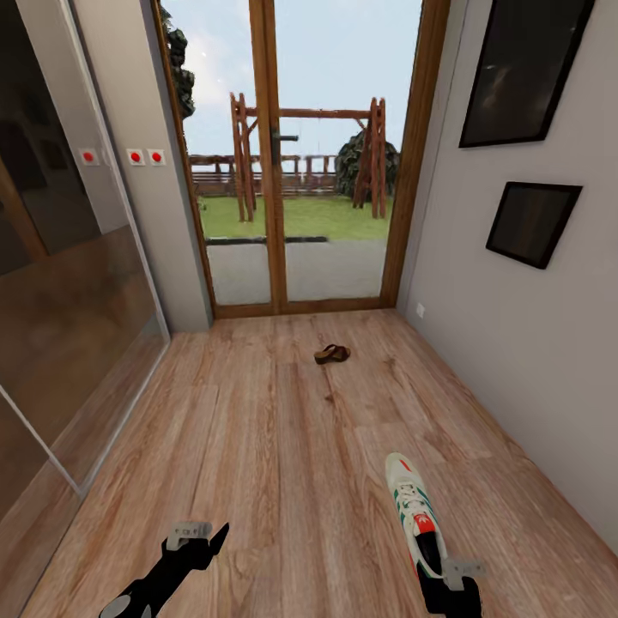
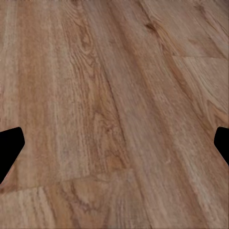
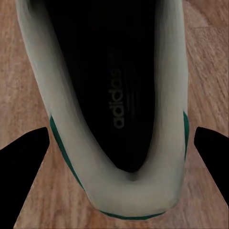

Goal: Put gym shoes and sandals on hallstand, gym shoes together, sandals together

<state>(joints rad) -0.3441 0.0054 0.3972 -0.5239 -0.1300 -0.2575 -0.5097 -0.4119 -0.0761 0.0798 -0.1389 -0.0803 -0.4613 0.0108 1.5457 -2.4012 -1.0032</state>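
Observation:
A white gym shoe (image 1: 413, 508) with green stripes and a red-orange tongue patch is held up off the corridor floor (image 1: 257, 446) at the lower right, toe pointing away from me. My right gripper (image 1: 446, 577) holds it by the heel. In the right wrist view this gripper (image 3: 121, 152) is closed on the shoe, and its dark fingertips (image 3: 28, 157) straddle the shoe's heel (image 3: 133, 195). One brown sandal (image 1: 331, 354) lies farther off near the door. Over bare planks at the lower left, my left gripper (image 1: 202, 536) is open and holds nothing (image 2: 114, 143). The hallstand is out of view.
A wood-framed glass door (image 1: 275, 172) closes the corridor's far end. A glossy sliding panel (image 1: 60, 300) runs along the left side. The pale right wall (image 1: 515, 343) carries two dark frames (image 1: 532, 223) and a socket (image 1: 420, 310).

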